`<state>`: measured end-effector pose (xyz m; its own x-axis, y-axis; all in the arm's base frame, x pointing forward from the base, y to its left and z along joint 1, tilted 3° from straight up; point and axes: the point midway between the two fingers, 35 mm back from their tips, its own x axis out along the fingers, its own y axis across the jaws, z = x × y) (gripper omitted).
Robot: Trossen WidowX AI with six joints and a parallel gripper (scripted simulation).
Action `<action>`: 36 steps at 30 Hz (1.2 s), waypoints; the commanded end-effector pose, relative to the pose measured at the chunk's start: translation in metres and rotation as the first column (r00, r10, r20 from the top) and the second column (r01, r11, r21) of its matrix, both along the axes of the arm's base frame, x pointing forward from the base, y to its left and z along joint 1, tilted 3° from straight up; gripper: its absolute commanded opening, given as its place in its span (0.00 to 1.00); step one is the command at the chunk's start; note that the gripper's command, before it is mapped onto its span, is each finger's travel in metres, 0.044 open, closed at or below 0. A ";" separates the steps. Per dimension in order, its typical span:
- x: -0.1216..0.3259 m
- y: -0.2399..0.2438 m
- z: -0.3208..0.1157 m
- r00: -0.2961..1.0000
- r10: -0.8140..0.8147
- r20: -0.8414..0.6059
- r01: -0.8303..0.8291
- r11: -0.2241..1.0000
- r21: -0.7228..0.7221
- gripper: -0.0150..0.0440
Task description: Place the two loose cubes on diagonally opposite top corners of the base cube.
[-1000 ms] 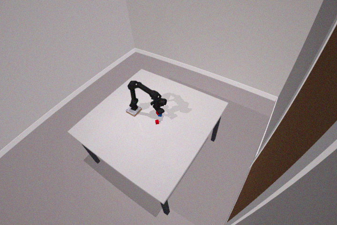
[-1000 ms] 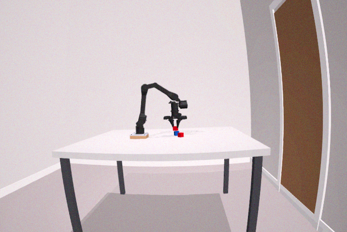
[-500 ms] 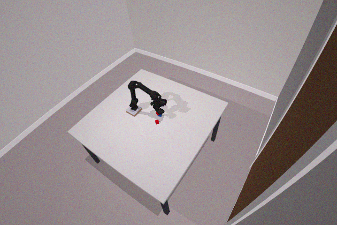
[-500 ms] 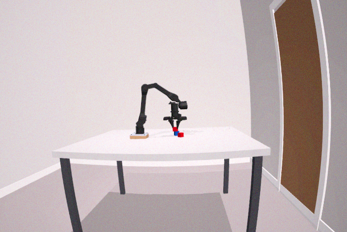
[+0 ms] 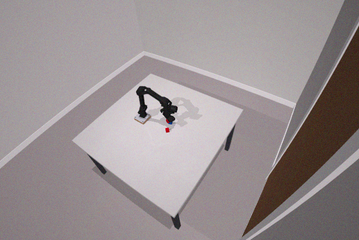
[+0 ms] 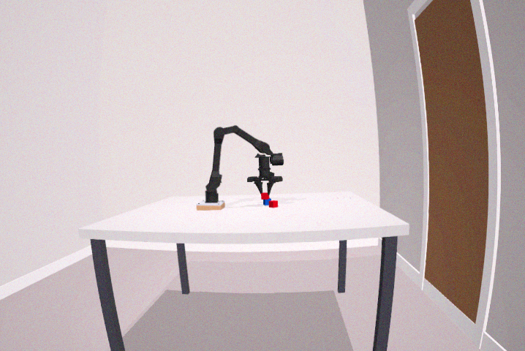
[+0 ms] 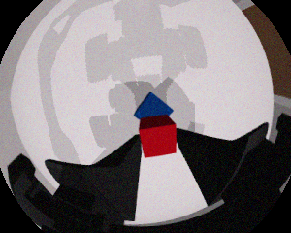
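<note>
The fixed blue base cube (image 5: 170,123) (image 6: 266,202) (image 7: 152,105) stands on the table, one corner pointing up in the wrist view. A red cube (image 5: 167,121) (image 6: 265,196) (image 7: 158,141) sits over part of its top, offset toward one corner, and looks level. My gripper (image 5: 169,120) (image 6: 265,194) (image 7: 157,135) is just open, its fingertips still close on both sides of this upper cube. Any gap there is too small to see. The other red cube (image 5: 167,130) (image 6: 273,204) lies on the table beside the base cube, and is hidden in the wrist view.
The white table (image 5: 146,158) (image 6: 242,231) carries the arm's mounting base (image 5: 142,118) (image 6: 210,205), left of the cubes in the top and exterior views. The arm arches from it to the cubes. Its shadow falls around the base cube.
</note>
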<state>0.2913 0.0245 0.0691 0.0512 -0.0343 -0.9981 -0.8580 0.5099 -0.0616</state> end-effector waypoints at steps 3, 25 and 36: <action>0.000 -0.001 -0.001 1.000 -0.004 0.000 0.004 1.000 -0.003 0.60; -0.002 -0.001 0.029 0.999 -0.040 -0.003 0.040 0.999 0.001 0.69; 0.013 -0.030 0.047 0.736 -0.677 0.011 0.676 0.736 0.040 0.70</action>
<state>0.3003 -0.0001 0.1107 0.0449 -0.0396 -0.9982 -0.4101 0.9104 -0.0546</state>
